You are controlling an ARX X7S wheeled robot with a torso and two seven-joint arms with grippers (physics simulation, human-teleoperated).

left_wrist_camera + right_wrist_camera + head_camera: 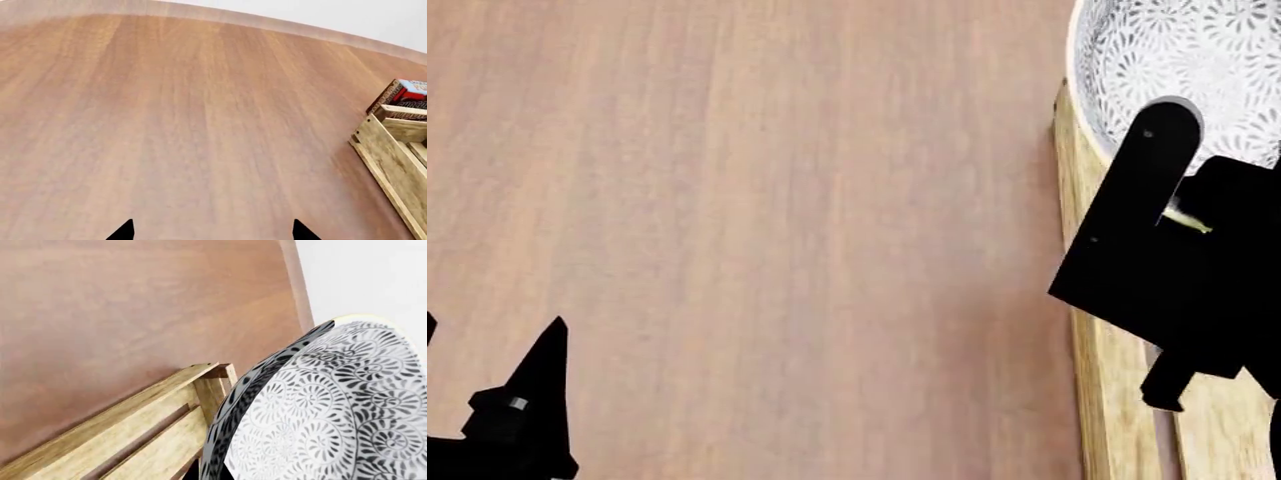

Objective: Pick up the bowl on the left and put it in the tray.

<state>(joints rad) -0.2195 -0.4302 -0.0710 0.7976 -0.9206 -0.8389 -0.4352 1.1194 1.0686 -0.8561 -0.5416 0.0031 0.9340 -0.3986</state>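
Holding the bowl (1190, 62) by its rim, the right gripper (1165, 130) has it at the tray (1098, 360), over the crate's long side; one dark finger lies across the bowl's inside wall in the head view, and the right wrist view, largely filled by the patterned inside of the bowl (333, 410), shows it close above the slats and end rail of the tray (120, 440); whether the base touches the wood or hangs just clear of it I cannot tell, since the underside is hidden.

So the pick looks done and the carry nearly so; what is left, as I judge it, is to settle the bowl fully inside the low sides, part the fingers and lift the arm away; part of the bowl appears to overhang the tray's edge on the table (761, 200) side, so a small shift inward may be wanted first.

The left gripper (212, 232) hangs over bare table, well apart from the work, its two tips spread wide and holding nothing; its camera catches one end of the tray (393, 160) and, just beyond it, a red and brown box (403, 95).
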